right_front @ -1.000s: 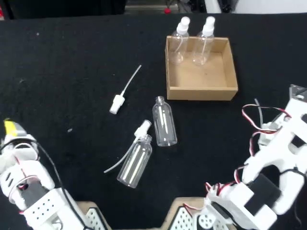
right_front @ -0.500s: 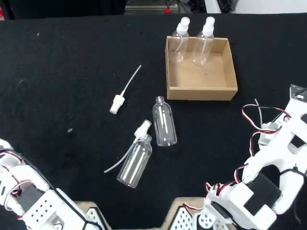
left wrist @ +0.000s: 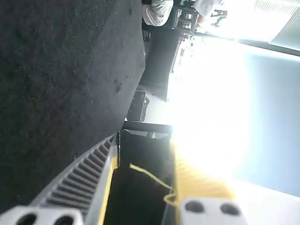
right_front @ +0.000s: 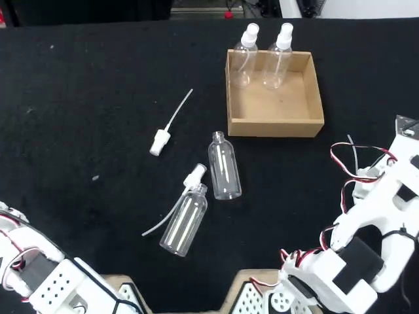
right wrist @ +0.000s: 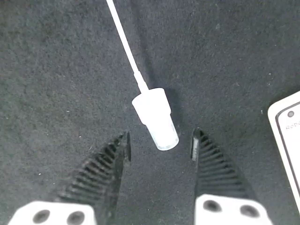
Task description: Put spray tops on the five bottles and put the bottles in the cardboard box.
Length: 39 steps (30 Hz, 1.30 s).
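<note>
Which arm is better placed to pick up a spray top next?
Right, most likely. The right gripper is open around a spray top lying on the table; the left gripper points past the table edge toward the room.

— What's lying on your counter (right_front: 98, 78)?

— The cardboard box (right_front: 275, 125) stands toward its far side. Nearer you, an uncapped bottle (right_front: 224, 167) and a second bottle (right_front: 184, 221) lie flat, with a spray top (right_front: 194, 176) at the second's neck. A loose spray top (right_front: 160, 140) lies apart. Another spray top (right wrist: 154, 119) rests on the black surface.
</note>
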Each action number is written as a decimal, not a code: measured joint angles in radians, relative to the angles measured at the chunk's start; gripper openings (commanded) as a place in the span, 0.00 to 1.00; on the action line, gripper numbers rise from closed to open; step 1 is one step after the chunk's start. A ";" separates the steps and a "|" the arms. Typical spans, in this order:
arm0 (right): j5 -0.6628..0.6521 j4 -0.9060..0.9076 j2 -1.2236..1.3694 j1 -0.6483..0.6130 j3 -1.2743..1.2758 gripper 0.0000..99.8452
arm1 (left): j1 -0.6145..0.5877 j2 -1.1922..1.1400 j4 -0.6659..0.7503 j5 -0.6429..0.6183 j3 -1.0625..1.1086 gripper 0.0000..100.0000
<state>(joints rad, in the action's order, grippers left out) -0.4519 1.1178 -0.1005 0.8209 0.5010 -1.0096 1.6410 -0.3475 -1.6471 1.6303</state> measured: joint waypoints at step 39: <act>-0.025 0.061 0.000 -0.046 -0.032 0.22 | 0.485 0.000 -0.614 1.875 0.009 0.18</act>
<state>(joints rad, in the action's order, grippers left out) -0.4764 1.1792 -0.1005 0.7748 0.4687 -0.5247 1.6410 -0.9613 0.2279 1.6395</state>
